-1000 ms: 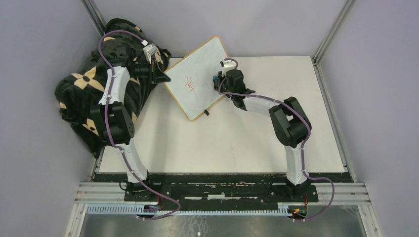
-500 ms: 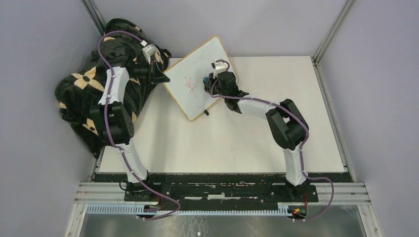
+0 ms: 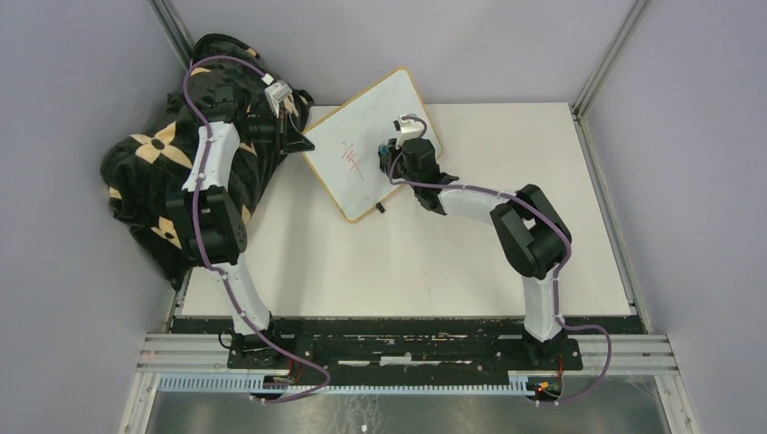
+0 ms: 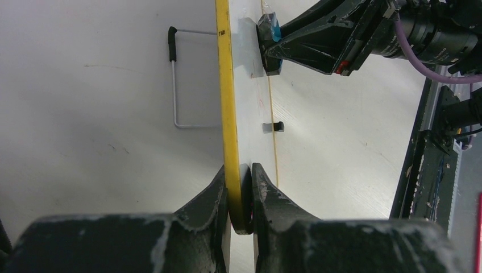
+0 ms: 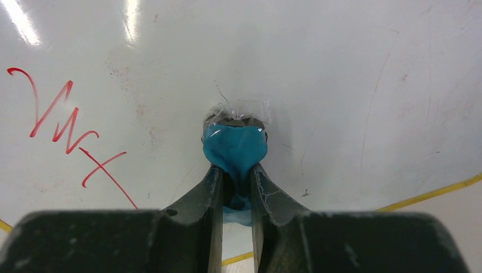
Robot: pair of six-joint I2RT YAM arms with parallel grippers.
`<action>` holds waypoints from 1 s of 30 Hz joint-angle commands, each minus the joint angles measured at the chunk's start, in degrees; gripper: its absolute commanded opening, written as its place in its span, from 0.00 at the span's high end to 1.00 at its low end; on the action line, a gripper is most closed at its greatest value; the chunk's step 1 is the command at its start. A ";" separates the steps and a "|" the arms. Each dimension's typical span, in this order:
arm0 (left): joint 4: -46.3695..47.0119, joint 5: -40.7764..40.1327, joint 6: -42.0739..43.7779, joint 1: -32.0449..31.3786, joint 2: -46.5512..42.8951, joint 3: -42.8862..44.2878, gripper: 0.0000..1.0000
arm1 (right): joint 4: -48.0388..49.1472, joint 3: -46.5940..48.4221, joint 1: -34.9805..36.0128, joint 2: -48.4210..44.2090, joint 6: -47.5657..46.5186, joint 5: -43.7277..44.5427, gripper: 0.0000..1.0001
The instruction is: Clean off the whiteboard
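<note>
The tilted, tan-framed whiteboard point(image 3: 362, 136) bears a few red marks point(image 3: 351, 161).

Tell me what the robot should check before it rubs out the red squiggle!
1. Left gripper clamps the whiteboard by its frame: ok.
2. Right gripper holds the blue eraser firmly: ok.
3. Eraser touches the board face: ok, as the left wrist view shows it.
4. Red marks wiped away: not ok; they sit to the left of the eraser in the right wrist view.
5. Eraser presses hard enough to wipe: cannot tell.
</note>
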 commanded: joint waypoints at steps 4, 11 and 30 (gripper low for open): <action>-1.30 -2.91 6.00 -2.46 0.96 -1.43 0.97 | -2.74 -1.94 -3.37 -2.40 1.35 2.81 1.00; -1.31 -3.82 4.91 -2.41 1.24 -1.34 0.97 | -2.52 -2.11 -3.39 -3.78 0.19 2.75 0.99; 3.90 -4.20 -1.34 -2.45 0.39 -3.95 0.97 | -4.56 8.42 4.32 1.51 -0.54 -4.80 0.99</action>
